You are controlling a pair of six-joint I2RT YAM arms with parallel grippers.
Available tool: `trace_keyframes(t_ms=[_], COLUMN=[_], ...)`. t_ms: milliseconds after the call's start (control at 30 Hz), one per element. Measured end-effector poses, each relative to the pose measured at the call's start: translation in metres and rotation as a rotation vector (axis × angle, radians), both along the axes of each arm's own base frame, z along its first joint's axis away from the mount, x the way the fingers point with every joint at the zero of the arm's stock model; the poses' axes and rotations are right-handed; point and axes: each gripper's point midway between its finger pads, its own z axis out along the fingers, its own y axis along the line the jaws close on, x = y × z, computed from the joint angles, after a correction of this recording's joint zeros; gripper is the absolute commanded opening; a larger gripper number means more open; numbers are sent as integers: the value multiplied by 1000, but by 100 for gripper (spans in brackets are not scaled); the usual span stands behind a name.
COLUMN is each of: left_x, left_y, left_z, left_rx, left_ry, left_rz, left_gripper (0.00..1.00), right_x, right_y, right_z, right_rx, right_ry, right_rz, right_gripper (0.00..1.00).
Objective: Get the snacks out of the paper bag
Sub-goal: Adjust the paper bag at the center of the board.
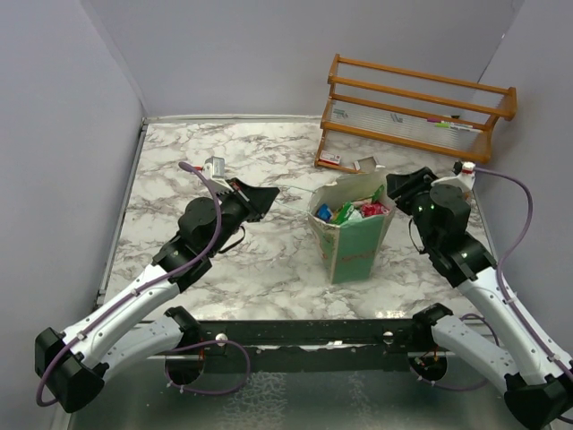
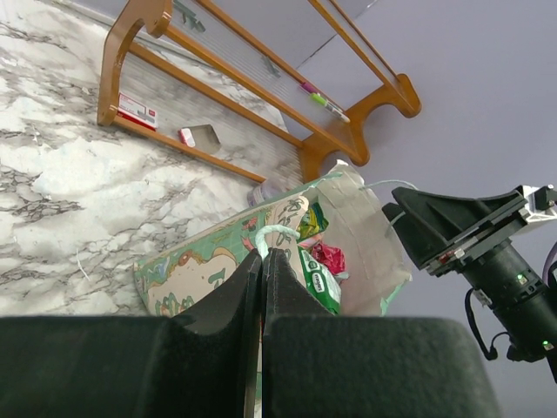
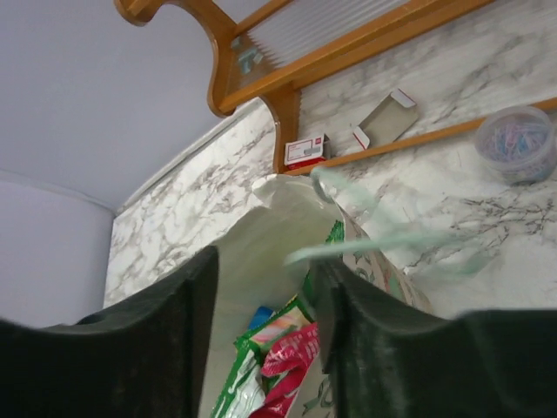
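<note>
The mint-green paper bag (image 1: 356, 251) stands upright between the arms with its mouth open. Inside it lie the snacks (image 1: 353, 212): green, red, blue and yellow packets. My left gripper (image 1: 267, 195) is left of the bag, shut on the bag's thin white cord handle (image 2: 277, 232), which stretches taut from the rim. My right gripper (image 1: 391, 191) hovers at the bag's right rim, open. In the right wrist view its fingers straddle the bag's mouth (image 3: 278, 209), above a red packet (image 3: 296, 357) and a green one (image 3: 248, 383). The other cord handle (image 3: 392, 239) crosses blurred in front.
A wooden slatted rack (image 1: 416, 107) stands at the back right. Small white-and-red cards (image 1: 329, 159) and an open little box (image 1: 365, 164) lie at its foot. A clear tub of coloured clips (image 3: 520, 144) sits near the rack. Grey walls close in left, right and behind.
</note>
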Motion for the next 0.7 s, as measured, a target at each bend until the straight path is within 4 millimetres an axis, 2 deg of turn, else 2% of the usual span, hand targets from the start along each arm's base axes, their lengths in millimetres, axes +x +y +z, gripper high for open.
trace_keyframes(t_ms=[133, 333, 500, 700], left_x=[-1, -1, -1, -1], left_y=[1, 2, 2, 2], left_z=[0, 1, 1, -2], left_rx=[6, 12, 16, 22], left_ry=[-3, -8, -10, -4], left_rz=[0, 1, 0, 1], left_gripper=[0, 0, 0, 0], right_x=[9, 15, 21, 32], right_y=[4, 6, 7, 9], right_z=[5, 18, 26, 31], right_rx=[12, 18, 5, -35], right_ry=[-28, -98, -137, -186], right_rz=[-4, 4, 3, 0], right_gripper=[37, 37, 42, 44])
